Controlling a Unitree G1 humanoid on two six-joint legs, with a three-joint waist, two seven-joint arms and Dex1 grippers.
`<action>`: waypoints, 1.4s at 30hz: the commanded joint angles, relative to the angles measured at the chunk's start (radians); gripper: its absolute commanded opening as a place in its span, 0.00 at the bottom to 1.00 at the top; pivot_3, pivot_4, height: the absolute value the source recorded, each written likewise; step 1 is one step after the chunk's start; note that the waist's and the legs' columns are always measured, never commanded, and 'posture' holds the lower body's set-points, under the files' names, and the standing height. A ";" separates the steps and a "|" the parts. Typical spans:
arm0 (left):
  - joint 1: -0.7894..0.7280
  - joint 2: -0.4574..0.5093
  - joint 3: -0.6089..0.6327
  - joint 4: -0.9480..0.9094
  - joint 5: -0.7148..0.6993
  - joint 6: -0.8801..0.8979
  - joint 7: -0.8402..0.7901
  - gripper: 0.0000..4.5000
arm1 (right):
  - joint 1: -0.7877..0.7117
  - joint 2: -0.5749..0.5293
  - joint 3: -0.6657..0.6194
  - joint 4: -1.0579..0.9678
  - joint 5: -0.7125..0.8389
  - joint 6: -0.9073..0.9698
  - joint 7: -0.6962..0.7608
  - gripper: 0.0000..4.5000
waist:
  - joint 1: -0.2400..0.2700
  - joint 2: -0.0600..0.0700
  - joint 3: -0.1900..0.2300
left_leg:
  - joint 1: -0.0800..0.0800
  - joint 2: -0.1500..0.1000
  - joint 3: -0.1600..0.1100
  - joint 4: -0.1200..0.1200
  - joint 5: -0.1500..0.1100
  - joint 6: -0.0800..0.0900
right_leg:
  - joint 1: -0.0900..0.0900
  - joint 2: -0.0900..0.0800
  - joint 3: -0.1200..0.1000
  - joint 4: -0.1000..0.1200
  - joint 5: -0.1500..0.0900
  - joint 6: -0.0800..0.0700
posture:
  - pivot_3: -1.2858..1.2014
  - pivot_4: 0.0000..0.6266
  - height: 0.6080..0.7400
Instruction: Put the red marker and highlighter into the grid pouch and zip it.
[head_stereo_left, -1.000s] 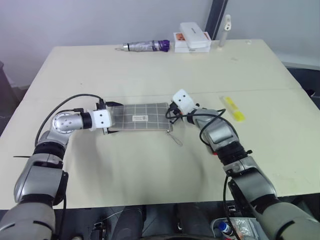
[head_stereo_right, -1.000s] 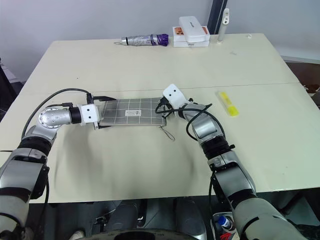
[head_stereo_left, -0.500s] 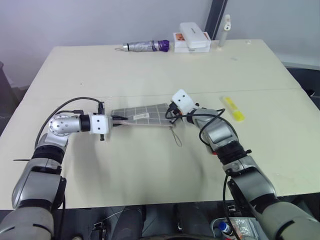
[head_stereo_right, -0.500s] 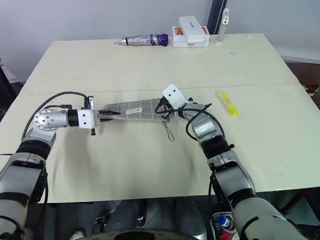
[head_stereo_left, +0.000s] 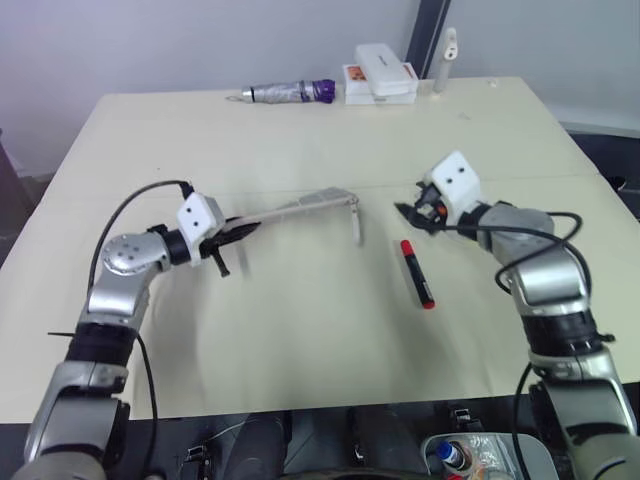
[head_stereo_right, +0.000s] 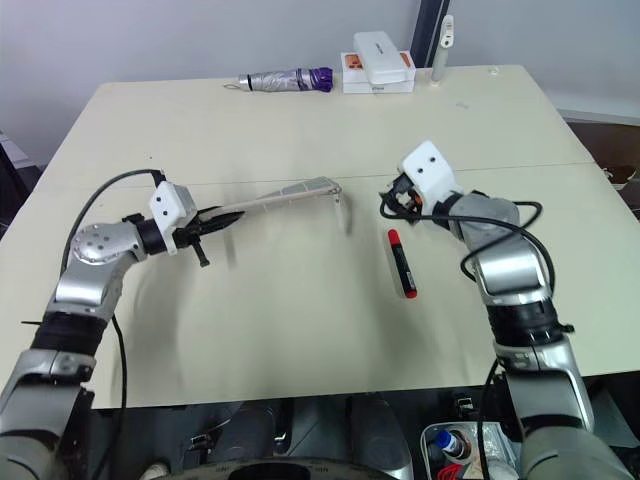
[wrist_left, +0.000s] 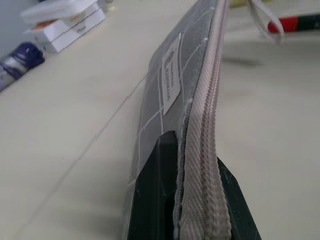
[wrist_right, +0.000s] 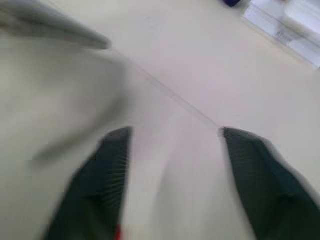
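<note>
Presently we see the left gripper (head_stereo_left: 232, 232) clamping one end of the grid pouch (head_stereo_left: 300, 206), raised edge-on off the table (head_stereo_left: 300, 340). Our right gripper (head_stereo_left: 408, 213) stands spread and empty. Nearby, the red marker (head_stereo_left: 417, 272) lies loose on open tabletop.

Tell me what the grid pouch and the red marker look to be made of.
Grid pouch: woven fabric, matte grey with thin white lines, a stitched pale zipper tape along its edge and a sewn white label. Red marker: probably plastic, judging by its smooth, slightly glossy red and black barrel.
</note>
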 joint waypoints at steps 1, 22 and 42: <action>0.042 -0.013 0.022 -0.181 -0.054 0.153 0.054 0.00 | 0.026 0.019 -0.039 -0.166 0.093 0.083 0.008 0.88 | 0.003 0.000 0.000 | 0.000 0.000 0.000 0.000 0.000 0.000 | 0.000 0.000 0.000 0.000 0.000 0.000 | 0.52 0.24 1.00; 0.084 -0.105 -0.029 -0.411 -0.066 0.448 0.158 0.00 | 0.028 0.125 -0.033 -0.194 0.180 0.216 -0.182 0.23 | 0.010 0.000 0.000 | 0.001 -0.001 0.000 0.001 0.000 0.000 | 0.003 0.000 0.000 -0.001 0.000 0.000 | 0.52 0.24 1.00; 0.087 -0.189 -0.124 -0.478 0.011 0.482 0.255 0.00 | -0.124 0.100 0.321 -0.268 0.107 0.278 -0.146 0.01 | 0.010 0.000 0.000 | 0.001 -0.001 0.000 0.001 0.000 0.000 | 0.003 0.000 0.000 -0.002 0.000 0.000 | 0.52 0.24 1.00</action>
